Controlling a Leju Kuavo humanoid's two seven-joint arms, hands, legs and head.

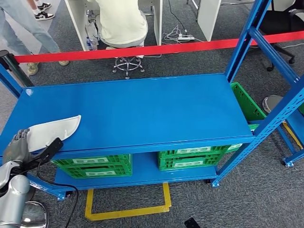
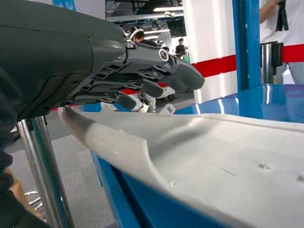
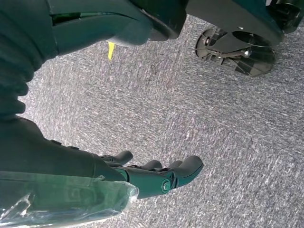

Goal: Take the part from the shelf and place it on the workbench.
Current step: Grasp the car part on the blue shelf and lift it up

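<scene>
Our left robot hand [image 1: 16,145] sits at the near left corner of the blue table [image 1: 143,109], fingers [image 2: 157,71] extended over the near end of the white part [image 1: 53,130]; we cannot tell whether they clamp it. Part lies flat on the table top, long axis running away from the hand toward the table's middle. Right robot hand [image 3: 157,173] hangs loose over carpet, holding nothing, so left is nearer. Part looks thin, curved, matte white, with a raised lip.
</scene>
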